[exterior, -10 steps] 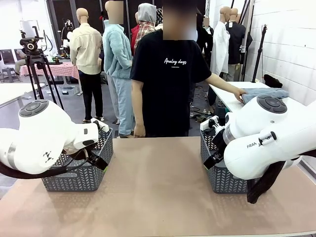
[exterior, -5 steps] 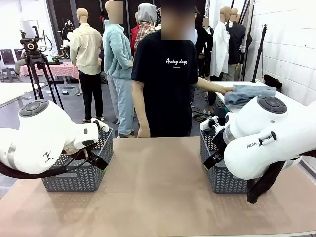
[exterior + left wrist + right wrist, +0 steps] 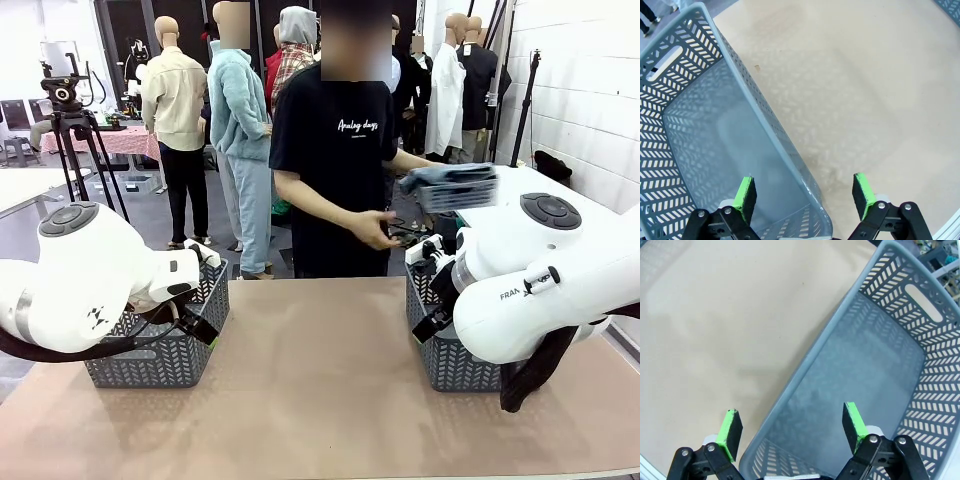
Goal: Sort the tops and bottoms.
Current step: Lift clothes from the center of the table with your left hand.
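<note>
Person [image 3: 335, 170] has lifted folded blue denim garment [image 3: 452, 186] off white side table [image 3: 515, 180] — T-shirt lettering reads "Analog days". Left claw [image 3: 803, 194], right claw [image 3: 792, 426] — both wide, empty.

Left hand [image 3: 803, 181], right hand [image 3: 790, 412]: jaws wide.

The left basket [image 3: 165, 355] and right basket [image 3: 445, 365] stand on the table [image 3: 320, 390].

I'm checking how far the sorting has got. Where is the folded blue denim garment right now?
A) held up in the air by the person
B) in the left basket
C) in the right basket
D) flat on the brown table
A: the person holds the folded blue denim garment up beyond the table, and the left basket and right basket look bare inside.
</note>
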Motion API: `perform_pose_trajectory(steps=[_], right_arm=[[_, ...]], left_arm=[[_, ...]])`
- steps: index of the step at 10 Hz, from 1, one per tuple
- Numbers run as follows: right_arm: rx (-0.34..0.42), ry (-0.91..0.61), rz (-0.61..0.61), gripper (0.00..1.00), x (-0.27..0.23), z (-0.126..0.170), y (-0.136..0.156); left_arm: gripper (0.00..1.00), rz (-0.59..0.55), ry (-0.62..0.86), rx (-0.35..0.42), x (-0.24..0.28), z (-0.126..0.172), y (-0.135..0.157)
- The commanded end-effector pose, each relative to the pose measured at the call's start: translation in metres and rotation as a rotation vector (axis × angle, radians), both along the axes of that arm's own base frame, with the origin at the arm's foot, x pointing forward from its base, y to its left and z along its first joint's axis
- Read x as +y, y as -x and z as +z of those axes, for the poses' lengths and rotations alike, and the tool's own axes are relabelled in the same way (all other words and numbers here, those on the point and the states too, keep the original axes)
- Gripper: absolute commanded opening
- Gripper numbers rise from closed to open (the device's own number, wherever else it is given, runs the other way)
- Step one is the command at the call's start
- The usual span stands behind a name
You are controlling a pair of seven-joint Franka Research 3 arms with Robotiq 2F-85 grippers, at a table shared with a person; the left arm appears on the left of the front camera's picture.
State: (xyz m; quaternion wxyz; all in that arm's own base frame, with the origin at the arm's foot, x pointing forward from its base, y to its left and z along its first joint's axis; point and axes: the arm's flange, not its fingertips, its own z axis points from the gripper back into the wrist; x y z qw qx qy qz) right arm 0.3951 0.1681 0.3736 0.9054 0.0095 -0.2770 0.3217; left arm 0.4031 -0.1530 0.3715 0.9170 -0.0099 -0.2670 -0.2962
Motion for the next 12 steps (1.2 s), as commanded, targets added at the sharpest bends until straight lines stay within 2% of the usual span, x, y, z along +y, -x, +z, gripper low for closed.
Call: perform_pose_trajectory(steps=[1, 2, 3, 4, 6, 7, 8, 9, 12], right_arm=[[0.0, 0.0, 0.0, 1.0, 0.0, 0.0, 0.0], [-0.047, 0.015, -0.026, 1.0, -0.005, 0.014, 0.002], [-0.076, 0.005, -0.023, 1.0, -0.009, 0.036, 0.006], [-0.102, -0.019, -0.031, 1.0, -0.019, 0.058, 0.009], [-0.134, -0.097, -0.059, 1.0, -0.046, 0.094, 0.015], [-0.111, -0.137, -0.049, 1.0, -0.057, 0.104, 0.019], [-0.083, -0.179, -0.021, 1.0, -0.069, 0.112, 0.024], [-0.055, -0.259, 0.013, 1.0, -0.094, 0.124, 0.029], [-0.015, -0.248, 0.055, 1.0, -0.098, 0.128, 0.032]], left_arm=[[1.0, 0.003, 0.001, 0.0, 0.002, 0.0, -0.001], [1.0, 0.0, 0.0, 0.0, 0.0, 0.0, 0.0], [1.0, -0.014, -0.001, -0.031, 0.0, 0.017, 0.01], [1.0, -0.02, 0.002, -0.028, 0.003, 0.035, 0.018], [1.0, 0.013, 0.013, -0.086, 0.025, 0.073, 0.025], [1.0, 0.029, 0.017, -0.107, 0.038, 0.092, 0.032], [1.0, 0.026, 0.025, -0.09, 0.054, 0.111, 0.041], [1.0, 0.051, 0.128, -0.144, 0.097, 0.147, 0.067], [1.0, 0.055, 0.141, -0.113, 0.109, 0.146, 0.075]])
